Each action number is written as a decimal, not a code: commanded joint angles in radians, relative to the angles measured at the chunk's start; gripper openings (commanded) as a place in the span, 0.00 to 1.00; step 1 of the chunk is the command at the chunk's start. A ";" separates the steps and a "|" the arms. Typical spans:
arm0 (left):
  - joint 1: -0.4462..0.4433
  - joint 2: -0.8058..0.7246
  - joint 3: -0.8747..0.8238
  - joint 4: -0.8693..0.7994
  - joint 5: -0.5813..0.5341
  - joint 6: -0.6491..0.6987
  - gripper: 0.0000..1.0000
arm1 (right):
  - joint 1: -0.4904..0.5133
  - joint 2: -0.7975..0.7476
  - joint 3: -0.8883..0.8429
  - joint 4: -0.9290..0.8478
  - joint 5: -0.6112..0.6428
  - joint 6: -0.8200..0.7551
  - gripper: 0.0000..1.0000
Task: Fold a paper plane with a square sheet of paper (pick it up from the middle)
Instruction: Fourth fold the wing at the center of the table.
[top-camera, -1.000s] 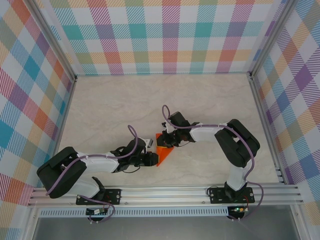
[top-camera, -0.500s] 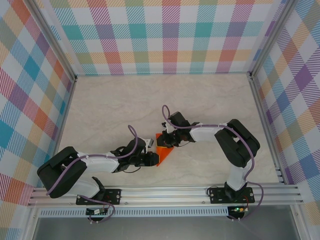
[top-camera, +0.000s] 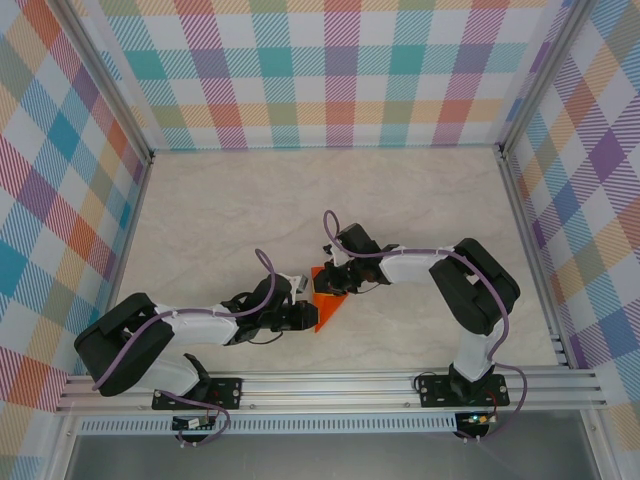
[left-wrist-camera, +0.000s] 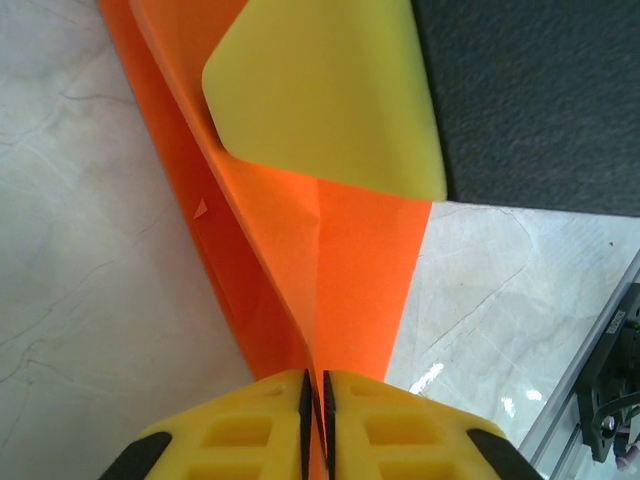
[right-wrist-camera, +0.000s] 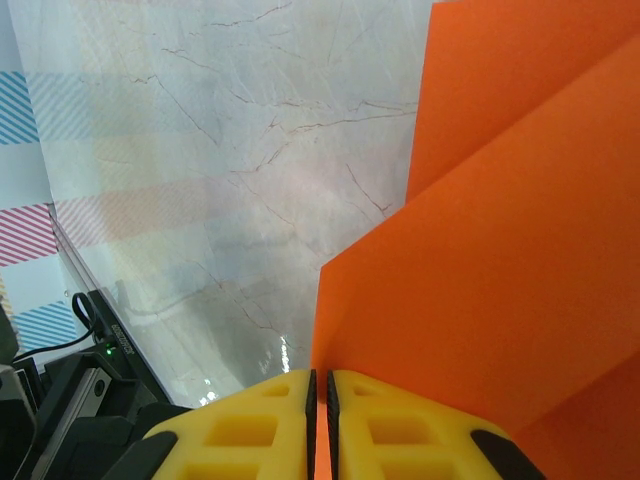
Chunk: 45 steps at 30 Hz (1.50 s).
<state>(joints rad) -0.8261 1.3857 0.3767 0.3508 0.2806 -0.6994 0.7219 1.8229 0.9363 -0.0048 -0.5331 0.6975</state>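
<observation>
The orange sheet of paper (top-camera: 327, 306) is folded into a narrow pointed shape with a centre crease and sits between both arms at the table's middle. My left gripper (top-camera: 305, 316) is shut on its lower end; in the left wrist view the crease (left-wrist-camera: 318, 300) runs straight into the closed fingertips of the gripper (left-wrist-camera: 314, 385). My right gripper (top-camera: 331, 284) is shut on the upper end, and its yellow finger (left-wrist-camera: 330, 90) presses on the paper. In the right wrist view the paper's (right-wrist-camera: 500, 250) edge is pinched in the gripper (right-wrist-camera: 320, 380).
The marble-patterned table (top-camera: 220, 220) stretches around the paper. Checked walls (top-camera: 330, 70) enclose it at the back and both sides. An aluminium rail (top-camera: 330, 385) carrying the arm bases runs along the near edge.
</observation>
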 joint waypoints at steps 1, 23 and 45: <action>0.007 0.018 -0.013 0.049 0.020 -0.006 0.11 | 0.004 0.016 -0.004 -0.012 -0.017 -0.019 0.14; -0.042 0.033 -0.028 0.044 0.001 0.002 0.23 | 0.004 0.053 -0.037 -0.003 -0.011 -0.032 0.12; -0.041 -0.433 -0.076 -0.295 -0.209 -0.034 0.40 | 0.004 0.031 -0.034 0.024 -0.052 -0.028 0.13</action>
<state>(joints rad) -0.8570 0.9028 0.3016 0.0189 0.0158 -0.7372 0.7219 1.8584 0.9096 0.0059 -0.5537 0.6868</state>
